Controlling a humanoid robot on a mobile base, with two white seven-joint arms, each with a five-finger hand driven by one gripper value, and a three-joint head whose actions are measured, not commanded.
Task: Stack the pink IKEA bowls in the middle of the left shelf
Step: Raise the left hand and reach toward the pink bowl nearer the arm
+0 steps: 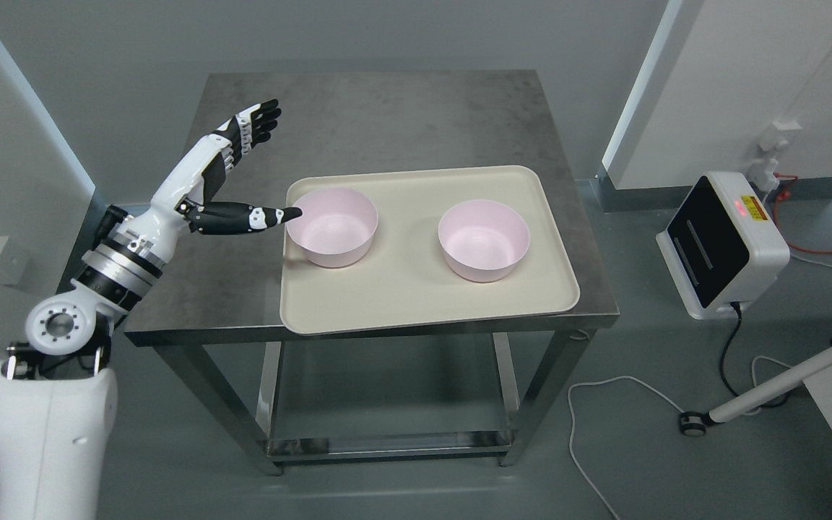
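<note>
Two pink bowls stand apart on a beige tray [401,296] on the steel table. The left bowl [333,226] is near the tray's left edge, the right bowl [484,240] sits toward its right half. My left hand [250,170] hovers just left of the left bowl, fingers spread wide and holding nothing. Its thumb [271,214] points right, with the tip at the bowl's left rim. The other fingers [257,123] reach up and away over the bare tabletop. The right arm does not show.
The grey steel table [387,115] has a low crossbar beneath. On the floor to the right stand a white device with a black panel [719,245], cables, and a white pole on a caster [770,386]. Walls close in on both sides.
</note>
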